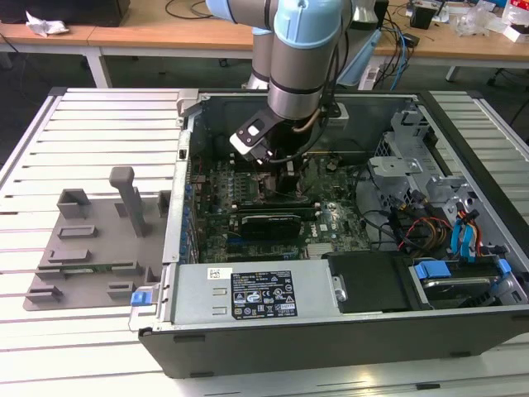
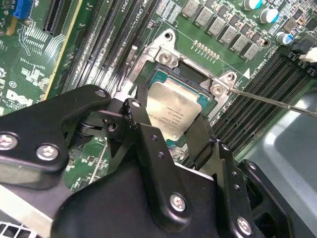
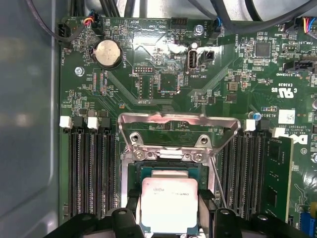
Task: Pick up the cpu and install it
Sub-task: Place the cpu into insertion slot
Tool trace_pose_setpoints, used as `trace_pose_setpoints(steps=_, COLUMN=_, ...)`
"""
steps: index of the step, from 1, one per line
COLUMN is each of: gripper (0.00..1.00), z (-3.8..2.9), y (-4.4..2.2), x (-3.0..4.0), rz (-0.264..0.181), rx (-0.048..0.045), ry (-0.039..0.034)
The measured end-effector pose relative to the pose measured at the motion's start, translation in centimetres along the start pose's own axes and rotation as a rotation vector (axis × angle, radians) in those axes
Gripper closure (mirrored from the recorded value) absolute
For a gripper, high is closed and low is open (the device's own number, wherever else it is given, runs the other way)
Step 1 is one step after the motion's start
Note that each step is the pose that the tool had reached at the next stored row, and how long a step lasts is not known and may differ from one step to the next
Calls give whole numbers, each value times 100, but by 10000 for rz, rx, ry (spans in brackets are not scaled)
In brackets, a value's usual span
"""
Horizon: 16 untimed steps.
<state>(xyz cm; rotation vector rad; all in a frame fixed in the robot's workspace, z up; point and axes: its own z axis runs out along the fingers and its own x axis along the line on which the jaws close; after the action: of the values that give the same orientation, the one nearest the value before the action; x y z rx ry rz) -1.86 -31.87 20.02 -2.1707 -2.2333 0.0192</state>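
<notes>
On the table, the open case fills the middle and right of the exterior view. Along its near wall, low in the frame, lies the power supply, with a drive bay in the lower right corner. Behind them the green board covers the case floor. Beside the case, at the exterior view's left, a grey tray with slots and posts rests on the table. The arm comes down from the top centre of the frame into the case, over the board. Desks stand along the far top edge.

In both wrist views the gripper hangs over the socket, whose metal load plate is swung up and open. Rows of memory slots run on both sides of the socket. The cpu sits squarely over the socket opening, silver top facing up. The two black fingers stand one at each of two opposite edges of the cpu and press against them, clamped on it. Whether the cpu already rests in the socket or hangs just above it, I cannot tell.
</notes>
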Motion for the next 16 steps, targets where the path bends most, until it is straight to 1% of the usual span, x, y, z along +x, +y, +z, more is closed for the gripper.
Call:
trace_pose_setpoints(steps=12, gripper=45, z=18, y=1, x=8, rz=1, rx=1, ry=0)
trace_pose_setpoints(steps=16, gripper=45, z=18, y=21, x=7, rz=9, rx=0, ry=0)
